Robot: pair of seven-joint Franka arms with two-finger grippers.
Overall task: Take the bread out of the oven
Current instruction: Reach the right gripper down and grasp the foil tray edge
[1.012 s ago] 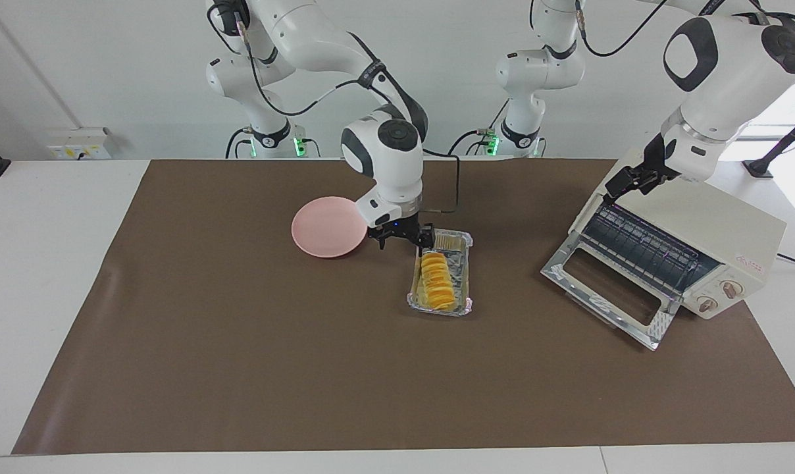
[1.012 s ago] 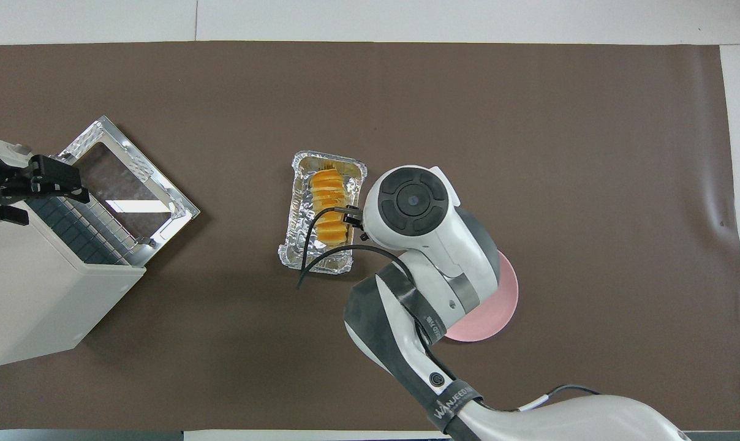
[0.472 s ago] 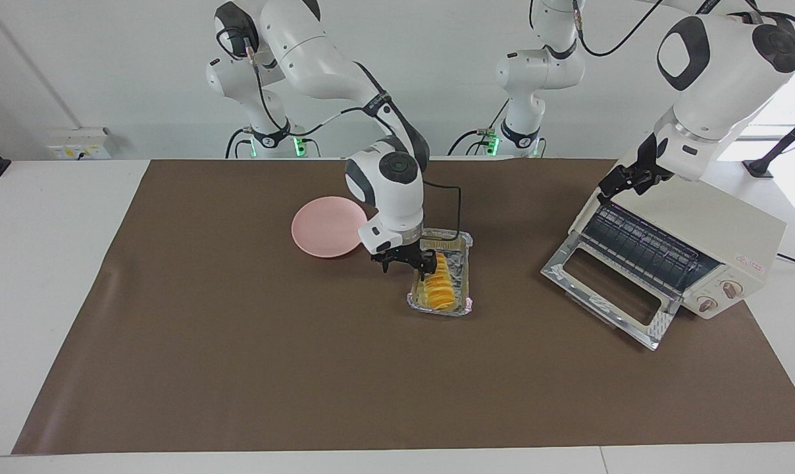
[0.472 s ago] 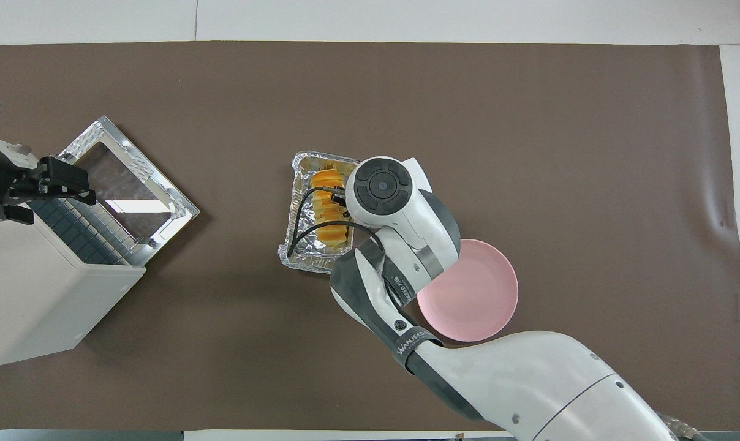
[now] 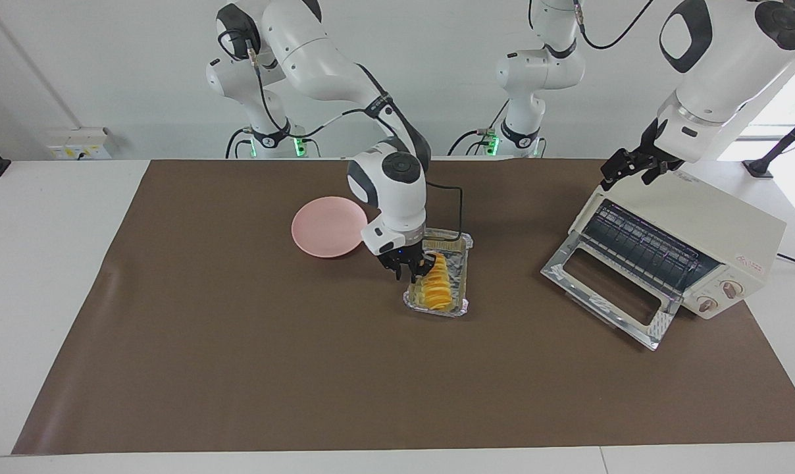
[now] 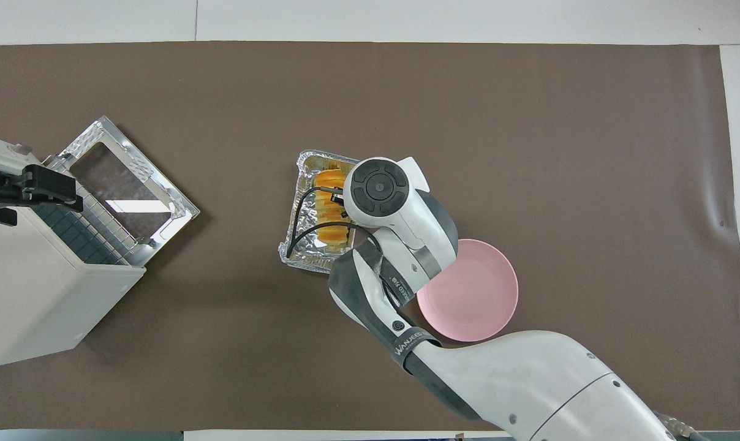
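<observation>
The bread [image 5: 436, 287], long axis running toward the robots, sits in the right claw's [image 5: 411, 269] closed grip.

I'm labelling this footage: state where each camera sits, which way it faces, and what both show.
Facing view: high across the table, facing the robots; both arms and bases show, the right hand at the bread.
Overhead view: above the robots' end, looking steeply down; the right arm covers its hand, the left hand over the oven.
Shared: bread, oven, foil tray, pink plate.
</observation>
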